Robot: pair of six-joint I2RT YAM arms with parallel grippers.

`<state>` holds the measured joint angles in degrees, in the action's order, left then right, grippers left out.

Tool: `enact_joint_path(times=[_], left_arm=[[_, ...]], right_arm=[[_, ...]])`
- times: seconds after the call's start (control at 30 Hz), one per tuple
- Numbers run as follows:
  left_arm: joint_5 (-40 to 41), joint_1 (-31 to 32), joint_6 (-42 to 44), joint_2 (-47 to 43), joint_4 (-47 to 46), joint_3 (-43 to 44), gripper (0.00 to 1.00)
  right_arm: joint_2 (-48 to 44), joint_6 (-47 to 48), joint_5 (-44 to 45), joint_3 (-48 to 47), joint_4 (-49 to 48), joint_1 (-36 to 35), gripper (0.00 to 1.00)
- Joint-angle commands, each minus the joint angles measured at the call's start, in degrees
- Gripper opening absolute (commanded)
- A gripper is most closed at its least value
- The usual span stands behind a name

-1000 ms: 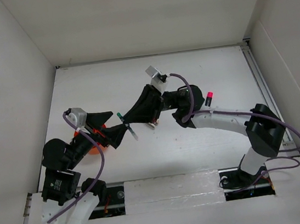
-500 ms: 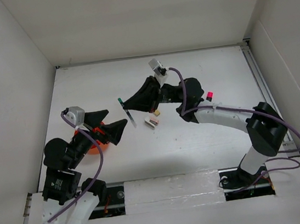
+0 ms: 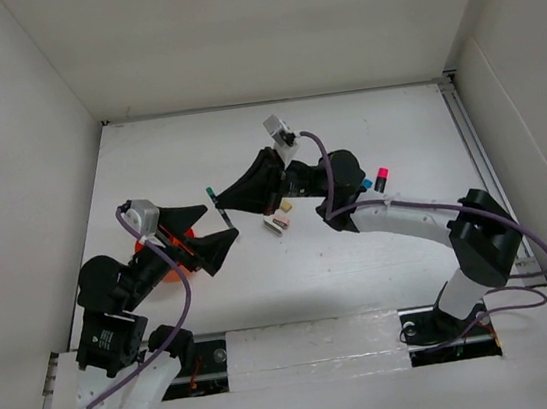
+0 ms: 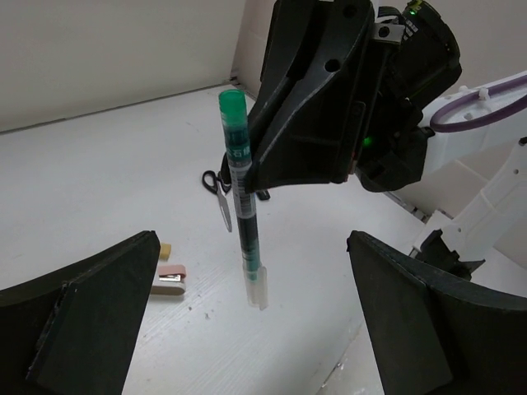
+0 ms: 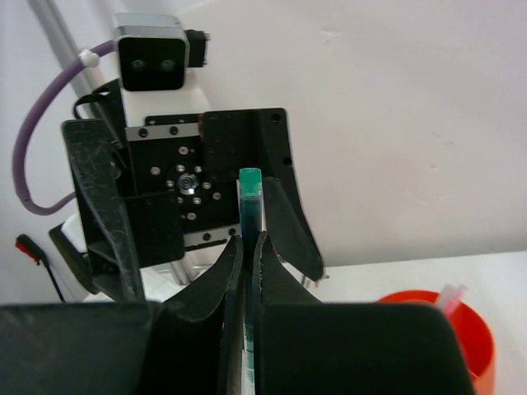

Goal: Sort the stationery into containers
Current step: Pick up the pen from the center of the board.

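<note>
Right gripper (image 5: 245, 247) is closed on a green-capped pen (image 4: 244, 216), held upright above the table (image 3: 312, 265). Left gripper (image 3: 215, 222) stands wide open just beside the pen, near the orange cup (image 5: 432, 321).

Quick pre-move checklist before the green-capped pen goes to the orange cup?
1. Right claw shut on green-capped pen: ok.
2. Left claw open, not touching the pen: ok.
3. Way to orange cup free: not ok, the left arm covers most of it in the top view.
4. Room left in the cup: cannot tell.
5. Erasers and scissors lying apart from the pen: ok.
</note>
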<state>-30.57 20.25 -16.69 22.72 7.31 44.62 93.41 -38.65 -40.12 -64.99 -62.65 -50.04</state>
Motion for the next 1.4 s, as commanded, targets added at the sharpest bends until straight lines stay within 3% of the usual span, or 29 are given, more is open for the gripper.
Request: enact_joint_path(times=[0.0, 0.27, 0.4, 0.5, 1.27, 1.37], left_arm=[[-2.66, 0.32, 0.6, 0.13, -3.8, 0.29, 0.95], [-4.06, 0.32, 1.13, -2.24, -4.94, -0.24, 0.81], [-4.06, 0.32, 1.13, -2.24, -4.94, -0.24, 0.67], [-3.53, 0.32, 1.13, -2.85, -4.94, -0.24, 0.63], [-4.68, 0.32, 1.13, -1.81, -4.94, -0.24, 0.62], [-6.52, 0.32, 1.65, -1.8, -4.94, -0.24, 0.68]], right_arm=[[-2.44, -1.16, 1.45, -0.75, -5.9, -1.99, 0.0], [-0.16, -7.48, 0.31, 0.92, -16.0, -4.1, 0.0], [0.55, -9.33, 0.3, 0.92, -17.85, -4.1, 0.0], [1.6, -9.33, 0.3, 0.92, -17.85, -4.1, 0.0], [5.03, -15.66, -0.22, -1.18, -26.73, -5.15, 0.0], [5.03, -15.66, -0.22, -1.72, -26.73, -5.15, 0.0]])
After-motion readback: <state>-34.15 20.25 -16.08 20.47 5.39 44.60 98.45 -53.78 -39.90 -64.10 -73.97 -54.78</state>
